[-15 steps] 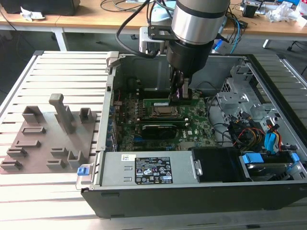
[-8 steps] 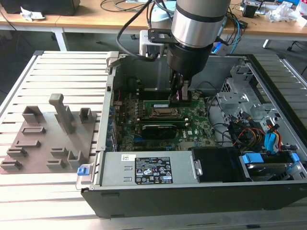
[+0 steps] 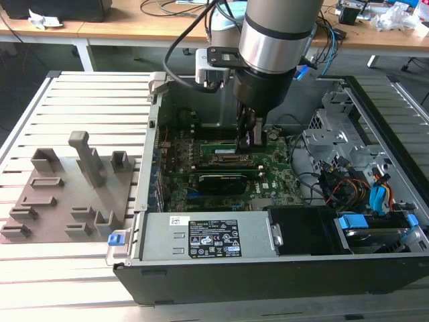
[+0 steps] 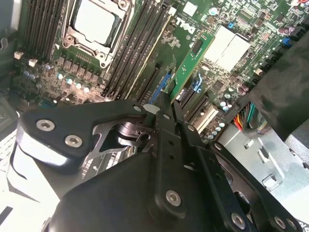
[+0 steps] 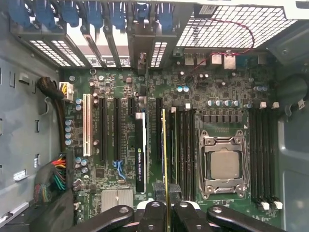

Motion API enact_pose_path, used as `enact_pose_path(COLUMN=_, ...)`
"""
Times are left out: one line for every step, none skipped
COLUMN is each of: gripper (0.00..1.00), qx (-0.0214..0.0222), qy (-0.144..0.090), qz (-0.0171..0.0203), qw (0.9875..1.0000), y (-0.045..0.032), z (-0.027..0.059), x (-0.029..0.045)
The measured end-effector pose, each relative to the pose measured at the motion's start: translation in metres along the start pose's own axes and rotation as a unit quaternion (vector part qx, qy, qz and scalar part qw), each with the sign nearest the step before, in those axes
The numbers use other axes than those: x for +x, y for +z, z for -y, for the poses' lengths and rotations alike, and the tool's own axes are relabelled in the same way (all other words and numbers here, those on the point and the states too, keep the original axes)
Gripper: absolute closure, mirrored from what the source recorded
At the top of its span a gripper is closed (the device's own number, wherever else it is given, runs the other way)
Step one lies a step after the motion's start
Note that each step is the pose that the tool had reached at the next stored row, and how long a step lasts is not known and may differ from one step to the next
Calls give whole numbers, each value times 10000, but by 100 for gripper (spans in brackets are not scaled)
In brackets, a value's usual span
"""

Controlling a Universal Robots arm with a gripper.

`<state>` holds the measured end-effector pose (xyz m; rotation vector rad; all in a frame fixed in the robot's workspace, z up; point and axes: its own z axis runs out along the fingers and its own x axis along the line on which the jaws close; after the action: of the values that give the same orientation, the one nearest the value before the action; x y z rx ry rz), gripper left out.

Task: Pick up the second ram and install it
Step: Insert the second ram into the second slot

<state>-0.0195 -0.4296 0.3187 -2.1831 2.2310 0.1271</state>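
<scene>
Second ram (image 5: 164, 159), a thin green stick seen edge-on, is pinched between the closed fingers of the gripper (image 5: 166, 209) inside the open computer case (image 3: 201, 261), poised above the motherboard (image 5: 193, 96) slots, apparently not yet seated.

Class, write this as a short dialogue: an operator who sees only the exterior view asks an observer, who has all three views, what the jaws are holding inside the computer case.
Operator: In the exterior view the arm blocks the jaws. Are they holding anything?
Observer: Yes. In the first wrist view they are shut on the second ram, seen edge-on.
Operator: Where is it over the motherboard?
Observer: In the first wrist view it lies between the black card and the memory slots beside the processor socket.
</scene>
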Motion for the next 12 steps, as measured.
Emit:
enact_pose_path(gripper=86, qx=0, qy=0, qz=0, qw=10000, y=14, z=1, x=1)
enact_pose_path(gripper=86, qx=0, qy=0, qz=0, qw=10000, y=27, z=2, x=2)
enact_pose_path(gripper=86, qx=0, qy=0, qz=0, qw=10000, y=41, z=4, x=3)
enact_pose_path(gripper=86, qx=0, qy=0, qz=0, qw=10000, y=55, z=5, x=4)
enact_pose_path(gripper=86, qx=0, qy=0, qz=-1, qw=10000, y=65, z=6, x=5)
enact_pose_path(gripper=86, qx=0, qy=0, qz=0, qw=10000, y=81, z=7, x=6)
enact_pose_path(gripper=86, qx=-5, qy=0, qz=0, qw=10000, y=95, z=7, x=7)
enact_pose_path(gripper=86, qx=-8, qy=0, qz=0, qw=10000, y=104, z=8, x=7)
enact_pose_path(gripper=86, qx=-11, qy=1, qz=0, qw=10000, y=122, z=9, x=8)
enact_pose_path(gripper=86, qx=-11, qy=0, qz=-1, qw=10000, y=140, z=11, x=4)
enact_pose_path(gripper=86, qx=-12, qy=0, qz=2, qw=10000, y=155, z=10, x=-15)
enact_pose_path(gripper=86, qx=-12, qy=0, qz=5, qw=10000, y=172, z=10, x=-48)
